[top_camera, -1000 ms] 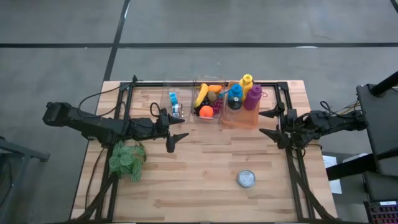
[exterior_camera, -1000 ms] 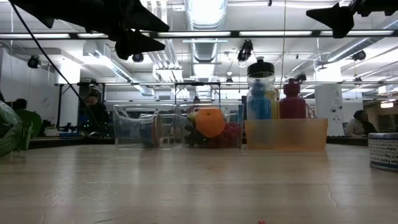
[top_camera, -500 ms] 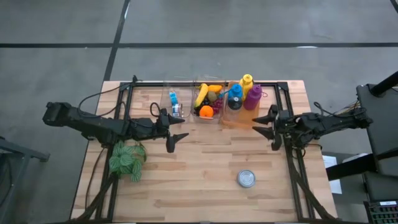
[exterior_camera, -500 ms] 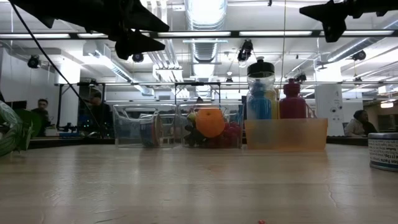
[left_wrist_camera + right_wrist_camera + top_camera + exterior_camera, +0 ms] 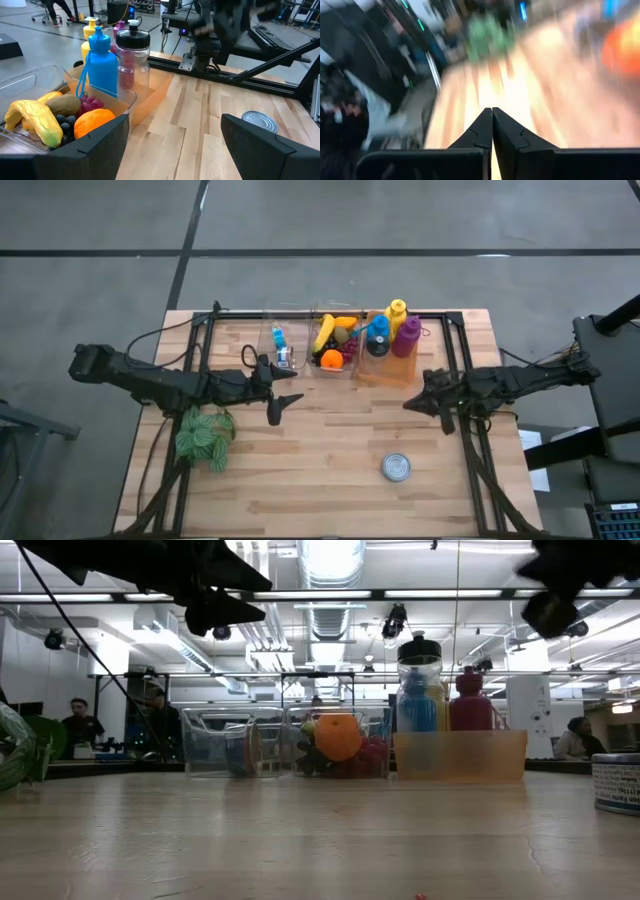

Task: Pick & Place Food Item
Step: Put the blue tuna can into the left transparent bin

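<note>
On the wooden surface (image 5: pixel 330 450), three bins stand in a row just beyond the left jaws (image 5: pixel 283 402). The leftmost clear bin (image 5: pixel 279 348) holds a small blue item and another beside it, both too small to name. The middle clear bin (image 5: pixel 334 346) holds the food: a banana (image 5: pixel 36 119), a kiwi (image 5: pixel 62 105), purple grapes (image 5: pixel 90 103), dark berries and an orange (image 5: pixel 92 122), the orange lying nearest those jaws. The orange-tinted bin (image 5: pixel 390 365) on the right carries four bottles standing upright: a blue one (image 5: pixel 101 62), a yellow one (image 5: pixel 397 309), a purple one (image 5: pixel 407 336) and a clear bottle with a black cap (image 5: pixel 133 61).

The left jaws hang above the surface, spread wide with nothing between them, facing the food bin from just short of it. A potted plant (image 5: pixel 205 436) sits just behind and to one side of them.

The right jaws (image 5: pixel 412 402) are pressed fully together, empty, raised off the surface just in front of the bottle bin. A tin can (image 5: pixel 397 468) stands on the surface near them, off to one side, untouched.
</note>
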